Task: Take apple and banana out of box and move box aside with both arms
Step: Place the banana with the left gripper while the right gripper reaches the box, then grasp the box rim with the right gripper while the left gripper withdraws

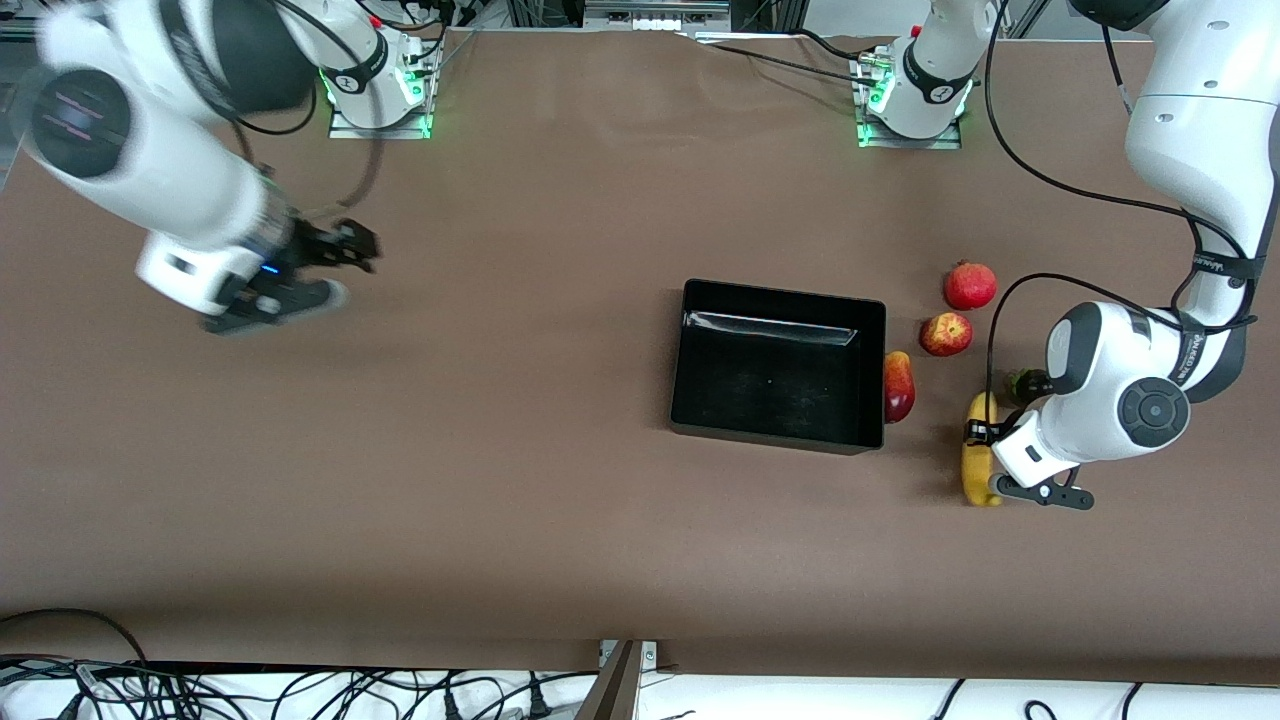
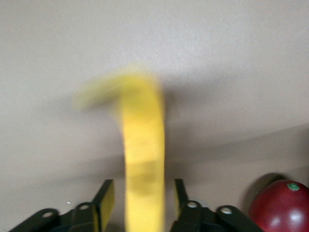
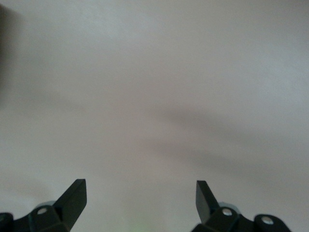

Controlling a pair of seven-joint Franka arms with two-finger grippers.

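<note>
The black tray (image 1: 690, 362) lies on the brown table toward the left arm's end. A red-orange mango (image 1: 898, 386) touches its wall. An apple (image 1: 945, 334) and a pomegranate (image 1: 970, 285) lie beside the tray, farther from the front camera. The yellow banana (image 1: 976, 472) lies nearest that camera. My left gripper (image 1: 985, 458) is open astride the banana (image 2: 142, 145), with a gap on each side of it (image 2: 141, 200). The dark round fruit (image 1: 1022, 385) is partly hidden by the left arm and also shows in the left wrist view (image 2: 282, 207). My right gripper (image 1: 340, 270) is open and empty over bare table (image 3: 140, 195).
The arm bases (image 1: 375, 95) (image 1: 912, 105) stand along the table's edge farthest from the front camera. Cables hang over the nearest edge (image 1: 300, 690). The left arm's black cable (image 1: 1000, 330) loops above the fruits.
</note>
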